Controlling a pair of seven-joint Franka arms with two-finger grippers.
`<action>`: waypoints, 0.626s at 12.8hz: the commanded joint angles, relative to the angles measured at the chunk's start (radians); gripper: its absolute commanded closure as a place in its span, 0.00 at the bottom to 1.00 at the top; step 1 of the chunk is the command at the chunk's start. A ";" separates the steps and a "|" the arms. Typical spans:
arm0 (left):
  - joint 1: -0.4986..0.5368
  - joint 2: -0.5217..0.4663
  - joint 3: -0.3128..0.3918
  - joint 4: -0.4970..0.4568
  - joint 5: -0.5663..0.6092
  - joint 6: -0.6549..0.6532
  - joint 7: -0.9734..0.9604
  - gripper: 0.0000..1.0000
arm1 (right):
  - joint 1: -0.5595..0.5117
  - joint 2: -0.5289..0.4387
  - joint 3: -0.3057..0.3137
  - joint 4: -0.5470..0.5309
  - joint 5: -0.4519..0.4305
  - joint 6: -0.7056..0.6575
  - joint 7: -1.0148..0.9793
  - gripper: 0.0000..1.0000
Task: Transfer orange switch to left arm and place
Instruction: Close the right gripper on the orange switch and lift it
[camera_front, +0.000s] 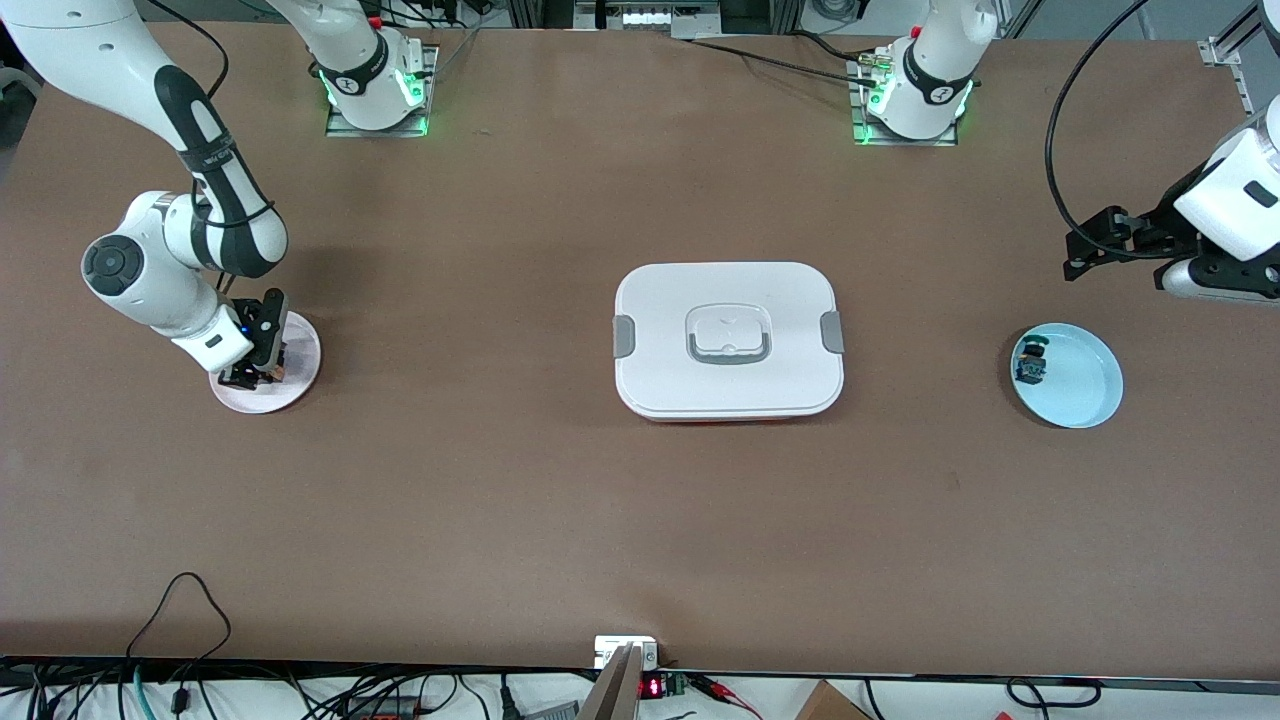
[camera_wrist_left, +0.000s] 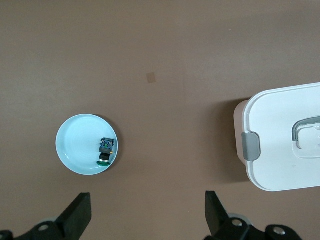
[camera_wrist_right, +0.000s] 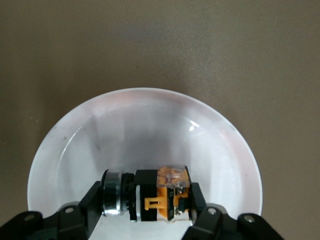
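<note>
On the table (camera_front: 500, 500) are two plates, two switches, one box (camera_front: 729, 340). The right gripper (camera_wrist_right: 147, 202) clamps the orange switch (camera_wrist_right: 159, 200) on the pink plate (camera_wrist_right: 145, 135); its fingertips are in view. The left gripper (camera_wrist_left: 147, 215) hangs apart above the blue plate (camera_wrist_left: 80, 145) holding the teal switch (camera_wrist_left: 106, 150).

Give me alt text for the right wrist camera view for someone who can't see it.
The right gripper is shut on the orange switch, a small black block with an orange part and a metal-ringed end, lying in a pale pink plate. The plate sits on a brown table that fills the rest of the view.
</note>
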 joint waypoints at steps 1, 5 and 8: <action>-0.007 0.011 -0.001 0.026 0.023 -0.016 -0.010 0.00 | -0.010 -0.056 0.037 -0.002 0.018 -0.031 -0.017 1.00; -0.006 0.009 -0.001 0.026 0.021 -0.016 -0.010 0.00 | -0.008 -0.115 0.083 0.085 0.096 -0.266 -0.017 1.00; -0.006 0.014 0.002 0.026 0.012 -0.016 -0.007 0.00 | -0.005 -0.113 0.144 0.235 0.284 -0.540 -0.009 1.00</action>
